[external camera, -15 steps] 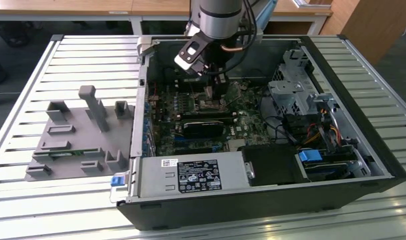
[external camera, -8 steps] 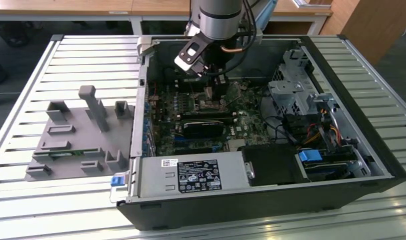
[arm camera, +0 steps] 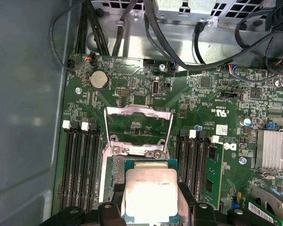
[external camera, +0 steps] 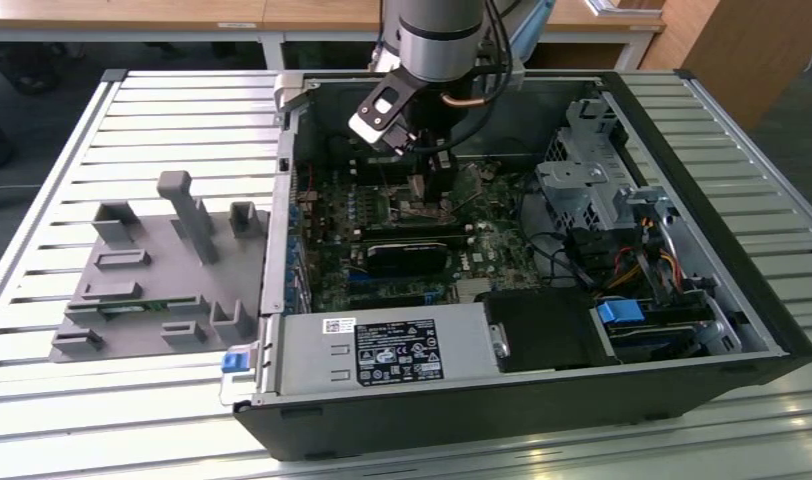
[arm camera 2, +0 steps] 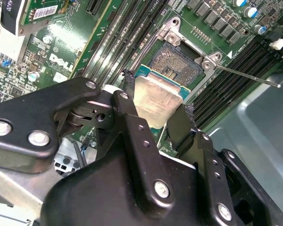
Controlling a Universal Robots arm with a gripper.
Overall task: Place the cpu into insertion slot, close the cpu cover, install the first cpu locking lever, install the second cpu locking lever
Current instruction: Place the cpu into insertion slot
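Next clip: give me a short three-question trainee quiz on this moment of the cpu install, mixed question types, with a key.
1. True or false: the hand is shut on the cpu.
2. Multiple choice: the cpu cover is
A) open, flipped back off the insertion slot
B) closed over the cpu
C) lying outside the computer case
3. Short answer: is the cpu seated in the insertion slot?

Key
1. True: its fingers grip the cpu on two opposite edges.
2. A.
3. No: the hand holds it over the slot, and part of the slot's contact field is bare in the second wrist view.
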